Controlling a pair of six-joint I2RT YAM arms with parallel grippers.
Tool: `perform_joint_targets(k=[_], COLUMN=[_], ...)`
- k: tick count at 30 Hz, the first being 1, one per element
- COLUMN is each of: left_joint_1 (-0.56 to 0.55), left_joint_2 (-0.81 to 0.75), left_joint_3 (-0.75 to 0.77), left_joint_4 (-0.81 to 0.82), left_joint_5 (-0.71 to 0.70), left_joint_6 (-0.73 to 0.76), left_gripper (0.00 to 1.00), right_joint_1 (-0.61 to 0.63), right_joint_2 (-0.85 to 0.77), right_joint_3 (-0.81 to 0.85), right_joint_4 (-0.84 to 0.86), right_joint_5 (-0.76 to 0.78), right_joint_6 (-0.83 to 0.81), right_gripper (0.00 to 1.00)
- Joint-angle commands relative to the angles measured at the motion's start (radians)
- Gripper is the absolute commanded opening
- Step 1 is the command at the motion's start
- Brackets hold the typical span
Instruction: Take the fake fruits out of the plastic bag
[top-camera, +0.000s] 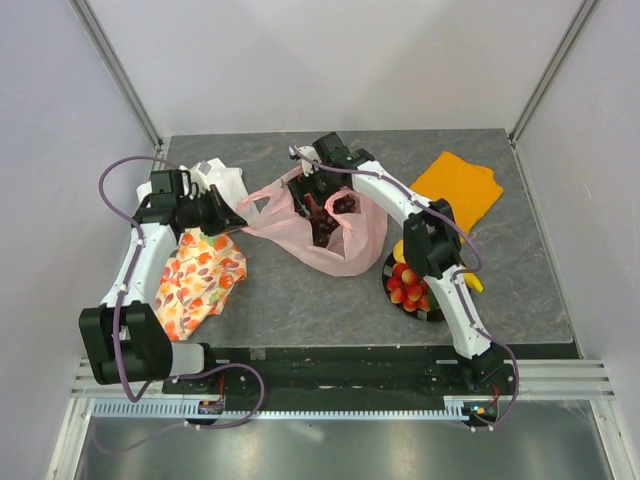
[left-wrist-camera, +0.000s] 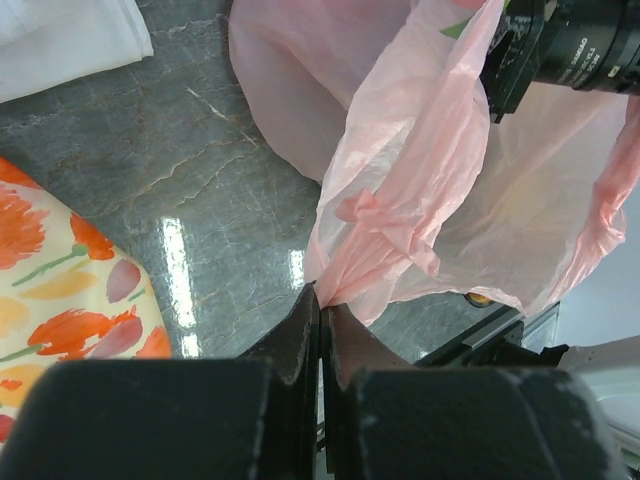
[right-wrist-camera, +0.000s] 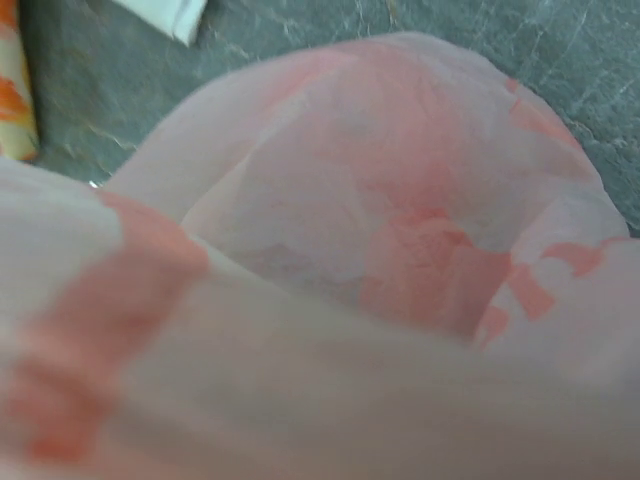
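Seen from above, the left arm rose from the lower left of the frame, bent at the elbow and reached toward the centre. Its left claw (top-camera: 236, 222) was pressed together on the left edge of the plastic bag (top-camera: 345, 240), which lay open mid-frame on the worktop (top-camera: 290, 300). The right arm ran up from the lower right, folded at its elbow and stretched up-left, its wrist tipped down. That put the right claw (top-camera: 325, 212) in the bag's mouth; its fingers stood wide apart. Red and yellow fake fruits (top-camera: 407, 284) lay on a dark plate (top-camera: 436, 314) right of the bag. A floral cloth (top-camera: 200, 280) lay beside the left arm.

From the left wrist, the left claw (left-wrist-camera: 320, 305) at bottom centre was clamped on a gathered fold of the plastic bag (left-wrist-camera: 430, 180), which fanned toward the upper right.

From the right wrist, the blurred pink inner walls of the plastic bag (right-wrist-camera: 400, 230) filled the frame, with worktop (right-wrist-camera: 500, 40) along the top; the claw's own fingers did not show
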Motion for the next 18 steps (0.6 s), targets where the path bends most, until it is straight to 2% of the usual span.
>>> perform_joint_targets(k=[1, 7, 9, 10, 13, 14, 16, 18], left_joint_1=[0.000, -0.010, -0.011, -0.011, -0.011, -0.011, -0.014, -0.013], left_joint_2=[-0.001, -0.007, -0.007, -0.009, -0.010, -0.012, -0.013, -0.013], left_joint_3=[0.002, -0.018, -0.018, -0.017, -0.016, -0.018, -0.023, -0.020], left_joint_4=[0.005, 0.001, 0.001, -0.001, -0.002, -0.001, 0.001, 0.007], left_joint_5=[-0.003, 0.012, 0.014, 0.014, 0.009, 0.008, 0.006, 0.003], left_joint_6=[0.059, 0.061, 0.061, 0.061, 0.064, 0.064, 0.062, 0.062], left_gripper=[0.02, 0.02, 0.02, 0.02, 0.02, 0.02, 0.02, 0.02], right_joint_1=[-0.002, -0.002, -0.002, -0.002, -0.002, -0.002, -0.002, -0.004], right_joint_2=[0.024, 0.077, 0.088, 0.094, 0.094, 0.090, 0.067, 0.038], right_joint_3=[0.074, 0.099, 0.111, 0.116, 0.122, 0.121, 0.118, 0.105], right_joint_4=[0.106, 0.147, 0.153, 0.156, 0.159, 0.161, 0.153, 0.140], right_joint_5=[-0.069, -0.049, -0.052, -0.056, -0.064, -0.066, -0.075, -0.066], right_joint_6=[0.144, 0.197, 0.194, 0.181, 0.165, 0.151, 0.135, 0.098], right_gripper=[0.98, 0.98, 0.94, 0.84, 0.69, 0.59, 0.47, 0.43])
